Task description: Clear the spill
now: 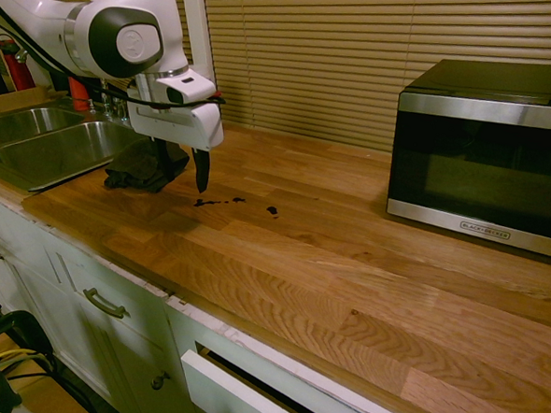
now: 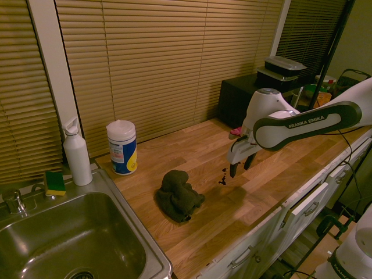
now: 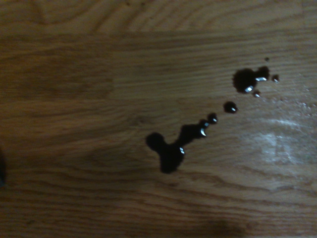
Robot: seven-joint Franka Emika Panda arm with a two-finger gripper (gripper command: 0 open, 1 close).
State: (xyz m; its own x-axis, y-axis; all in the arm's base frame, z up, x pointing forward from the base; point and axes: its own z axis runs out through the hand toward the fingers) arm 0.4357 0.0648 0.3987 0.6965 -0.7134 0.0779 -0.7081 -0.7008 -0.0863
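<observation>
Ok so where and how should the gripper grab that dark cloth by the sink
Probably from above, jaws open as now, pinching the upper lump of the cloth. It is bunched into a soft mound on the counter, with that lump rising above the rest, so the gripper could straddle it.

You have free wood on the counter (image 1: 356, 304) between the spill (image 1: 273, 210) and the microwave (image 1: 483, 156); the crumpled cloth (image 2: 178, 196) blocks the side toward the sink (image 2: 75, 238).
</observation>
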